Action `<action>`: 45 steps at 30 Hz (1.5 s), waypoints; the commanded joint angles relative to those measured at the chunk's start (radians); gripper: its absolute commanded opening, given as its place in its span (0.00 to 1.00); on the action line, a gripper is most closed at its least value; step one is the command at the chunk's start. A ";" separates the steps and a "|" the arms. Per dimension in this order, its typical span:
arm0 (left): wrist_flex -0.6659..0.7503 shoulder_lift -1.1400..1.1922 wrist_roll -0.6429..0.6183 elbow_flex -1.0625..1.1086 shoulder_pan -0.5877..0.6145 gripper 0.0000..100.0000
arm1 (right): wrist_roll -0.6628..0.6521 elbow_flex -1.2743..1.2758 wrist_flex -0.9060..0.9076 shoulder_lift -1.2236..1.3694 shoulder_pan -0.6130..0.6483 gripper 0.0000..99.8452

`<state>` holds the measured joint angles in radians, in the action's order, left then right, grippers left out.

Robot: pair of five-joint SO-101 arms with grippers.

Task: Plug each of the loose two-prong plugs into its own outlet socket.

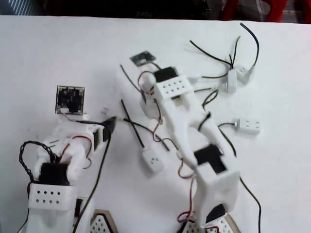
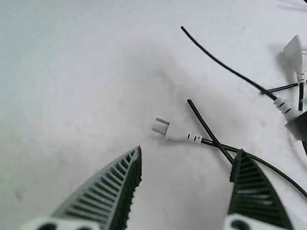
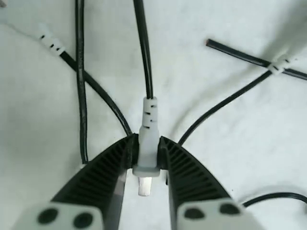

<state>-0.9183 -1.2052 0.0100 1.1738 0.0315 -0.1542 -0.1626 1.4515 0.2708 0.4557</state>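
I log one slim white plug on a black cord, clamped in my right gripper; left gripper gapes.

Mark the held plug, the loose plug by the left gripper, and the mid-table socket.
held plug (image 3: 148, 143), right wrist view, white body
loose plug (image 2: 173, 136), left wrist view, white body
socket (image 1: 152, 159), high view, top face
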 commanded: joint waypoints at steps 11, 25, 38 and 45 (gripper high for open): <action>0.052 -0.022 -0.009 -0.009 0.012 0.29 | 0.008 0.433 -0.189 -0.708 0.047 0.02; 0.203 -0.021 -0.084 -0.008 0.010 0.29 | 0.049 1.053 -0.733 -1.230 0.179 0.02; 0.239 -0.024 -0.057 -0.057 -0.205 0.29 | 0.089 1.198 -0.730 -1.402 0.286 0.02; 0.114 -0.024 0.021 -0.140 -0.302 0.29 | 0.087 1.214 -0.727 -1.400 0.280 0.02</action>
<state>-0.7664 -1.2068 0.0161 1.1078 -0.2156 -0.0698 1.0587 0.7457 -1.1101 0.7273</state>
